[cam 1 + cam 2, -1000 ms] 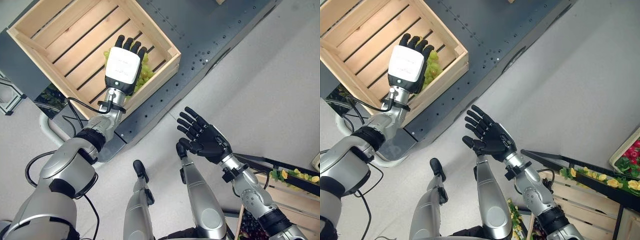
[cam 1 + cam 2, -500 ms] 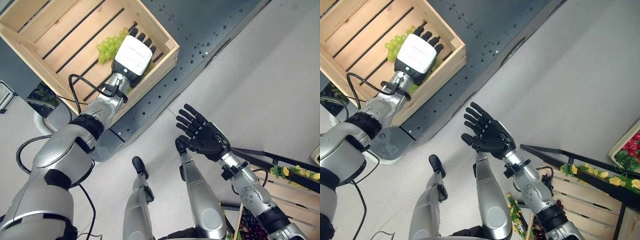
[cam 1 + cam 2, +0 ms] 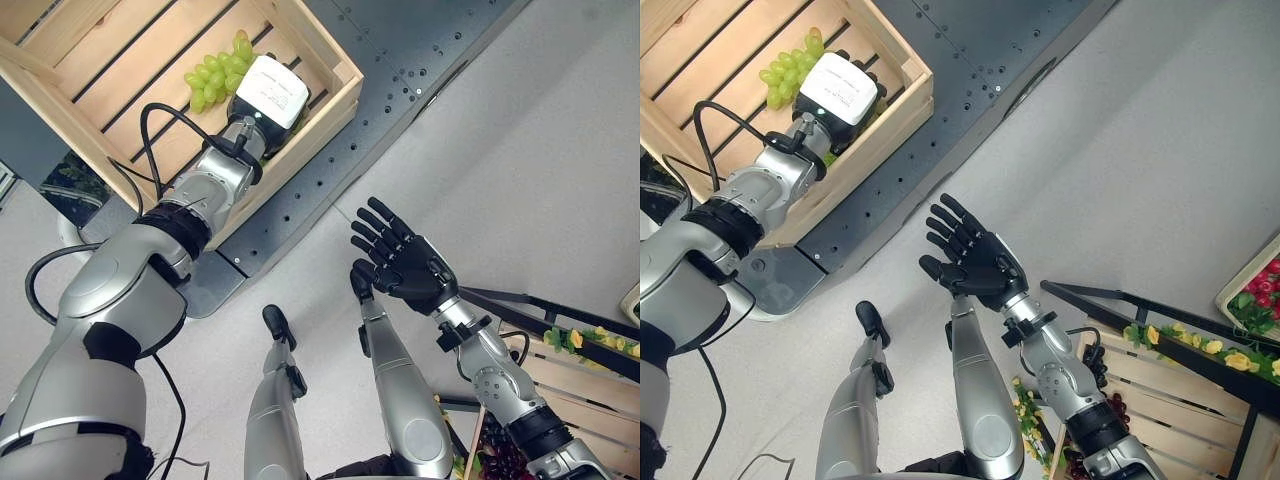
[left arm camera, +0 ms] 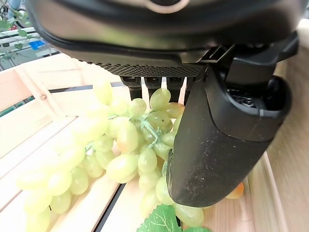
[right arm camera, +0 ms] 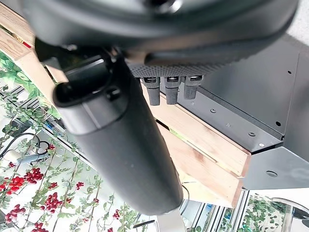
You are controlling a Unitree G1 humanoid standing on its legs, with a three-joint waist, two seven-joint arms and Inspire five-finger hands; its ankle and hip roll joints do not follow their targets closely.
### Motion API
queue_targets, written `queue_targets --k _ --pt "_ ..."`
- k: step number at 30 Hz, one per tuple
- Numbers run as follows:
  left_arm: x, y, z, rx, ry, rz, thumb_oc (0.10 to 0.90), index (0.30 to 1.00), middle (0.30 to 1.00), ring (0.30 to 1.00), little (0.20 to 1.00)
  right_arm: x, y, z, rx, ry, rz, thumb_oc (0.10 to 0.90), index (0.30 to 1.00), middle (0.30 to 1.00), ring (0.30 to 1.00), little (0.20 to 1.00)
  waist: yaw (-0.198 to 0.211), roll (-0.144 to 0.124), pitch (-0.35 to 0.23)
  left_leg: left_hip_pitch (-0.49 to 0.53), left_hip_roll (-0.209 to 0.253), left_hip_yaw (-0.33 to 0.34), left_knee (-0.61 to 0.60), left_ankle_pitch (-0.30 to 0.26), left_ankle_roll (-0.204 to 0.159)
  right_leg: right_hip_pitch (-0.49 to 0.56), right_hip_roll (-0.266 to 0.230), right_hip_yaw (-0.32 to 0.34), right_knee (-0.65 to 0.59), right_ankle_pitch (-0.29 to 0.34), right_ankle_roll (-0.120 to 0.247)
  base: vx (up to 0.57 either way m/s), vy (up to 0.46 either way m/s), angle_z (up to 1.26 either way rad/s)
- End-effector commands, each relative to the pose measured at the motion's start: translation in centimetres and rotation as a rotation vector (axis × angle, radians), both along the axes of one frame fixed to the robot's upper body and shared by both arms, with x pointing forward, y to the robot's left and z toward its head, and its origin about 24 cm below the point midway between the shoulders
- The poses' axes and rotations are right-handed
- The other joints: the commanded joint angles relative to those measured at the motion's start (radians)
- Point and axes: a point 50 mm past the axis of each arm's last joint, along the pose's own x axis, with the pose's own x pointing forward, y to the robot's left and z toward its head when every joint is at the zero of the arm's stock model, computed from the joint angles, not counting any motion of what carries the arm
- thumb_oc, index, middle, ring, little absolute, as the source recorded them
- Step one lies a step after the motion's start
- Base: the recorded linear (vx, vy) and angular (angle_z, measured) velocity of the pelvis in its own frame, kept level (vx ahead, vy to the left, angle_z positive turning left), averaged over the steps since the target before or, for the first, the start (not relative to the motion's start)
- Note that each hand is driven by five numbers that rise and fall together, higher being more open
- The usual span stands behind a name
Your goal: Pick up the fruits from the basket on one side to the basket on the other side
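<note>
Grapes (image 4: 120, 145) lie under left robot hand (image 3: 272, 92) — in crate (image 3: 330, 65).

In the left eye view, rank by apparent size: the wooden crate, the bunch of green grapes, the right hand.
1. wooden crate, by far the largest.
2. right hand, open with fingers spread; it is nearer the camera, which may inflate it.
3. bunch of green grapes, lying in the crate, partly hidden by the left hand, so its full extent is unsure.
</note>
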Motion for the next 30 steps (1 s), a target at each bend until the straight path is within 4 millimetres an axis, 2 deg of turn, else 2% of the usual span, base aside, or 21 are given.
queue_targets --k 1,8,11,14,15,17,20,23,26,30 --pt "0.3 0.3 0.3 -0.044 0.003 0.044 0.4 0.3 0.3 0.3 0.3 -0.2 0.7 3.5 0.148 -0.176 0.004 0.8 0.9 0.9 0.9 0.9 -0.029 -0.063 -0.003 -0.097 0.071 -0.013 0.163 0.016 -0.025 0.069 0.001 -0.014 -0.16 0.154 -0.029 0.0 0.0 0.0" --pt "0.1 1.3 -0.1 -0.035 -0.016 0.055 0.4 0.3 0.3 0.3 0.3 -0.3 0.4 3.4 0.152 -0.178 0.006 0.8 0.9 0.9 0.9 0.9 -0.015 -0.059 -0.003 -0.069 0.075 -0.014 0.163 0.011 -0.026 0.103 -0.002 -0.029 -0.166 0.146 -0.031 0.0 0.0 0.0" --pt "-0.2 1.9 -0.1 -0.05 -0.076 0.038 0.4 0.3 0.3 0.3 0.3 -0.4 0.2 3.3 0.154 -0.184 0.005 0.8 0.9 0.9 0.9 0.9 -0.009 -0.056 -0.003 -0.043 0.073 -0.017 0.147 0.01 -0.025 0.131 -0.002 -0.03 -0.177 0.144 -0.031 0.0 0.0 0.0" --pt "-0.8 3.0 0.8 -0.149 -0.203 -0.014 0.4 0.3 0.3 0.3 0.3 -0.7 -0.2 3.2 0.158 -0.193 0.002 0.8 0.9 0.9 0.9 0.9 -0.001 -0.054 -0.003 -0.003 0.074 -0.015 0.127 0.01 -0.024 0.171 -0.002 -0.032 -0.194 0.143 -0.031 0.0 0.0 0.0" --pt "-1.4 4.1 1.1 -0.245 -0.295 -0.054 0.4 0.3 0.3 0.3 0.3 -1.2 -0.6 2.9 0.164 -0.198 -0.005 0.8 0.9 0.9 0.9 0.9 0.006 -0.05 -0.003 0.031 0.073 -0.018 0.111 0.011 -0.023 0.203 0.001 -0.033 -0.204 0.14 -0.032 0.0 0.0 0.0" --pt "-1.9 5.1 0.9 -0.308 -0.36 -0.08 0.4 0.3 0.3 0.3 0.3 -1.4 -0.9 2.8 0.169 -0.201 -0.009 0.8 0.9 0.9 0.9 0.9 0.012 -0.046 -0.003 0.056 0.071 -0.022 0.099 0.014 -0.022 0.227 0.003 -0.033 -0.21 0.139 -0.033 0.0 0.0 0.0" --pt "-3.5 6.9 -0.9 -0.422 -0.465 -0.147 0.4 0.3 0.3 0.3 0.3 -2.3 -1.5 2.4 0.178 -0.216 -0.025 0.8 0.9 0.9 0.9 0.9 0.033 -0.034 -0.009 0.125 0.069 -0.033 0.069 0.015 -0.02 0.291 0.008 -0.032 -0.217 0.125 -0.035 0.0 0.0 0.0" --pt "-4.5 7.5 -2.3 -0.459 -0.521 -0.169 0.4 0.3 0.3 0.3 0.3 -2.7 -1.6 2.2 0.184 -0.212 -0.036 0.8 0.9 0.9 0.9 0.9 0.047 -0.024 -0.038 0.162 0.065 -0.039 0.036 0.019 -0.019 0.325 0.007 -0.034 -0.235 0.119 -0.036 0.01 0.002 0.03" --pt "-6.6 8.5 -5.0 -0.558 -0.589 -0.206 0.4 0.3 0.3 0.3 0.3 -3.3 -1.9 1.9 0.183 -0.195 -0.052 0.8 0.9 0.9 0.9 0.9 0.074 -0.005 -0.092 0.228 0.058 -0.051 -0.027 0.034 -0.018 0.387 0.005 -0.035 -0.266 0.112 -0.037 0.05 0.013 0.1" --pt "-8.5 8.6 -6.7 -0.663 -0.658 -0.245 0.4 0.3 0.3 0.3 0.3 -3.6 -1.9 2.0 0.187 -0.191 -0.072 0.8 0.9 0.9 0.9 0.9 0.098 0.011 -0.134 0.272 0.052 -0.064 -0.062 0.042 -0.016 0.43 0.003 -0.036 -0.282 0.105 -0.039 0.03 0.011 0.09"
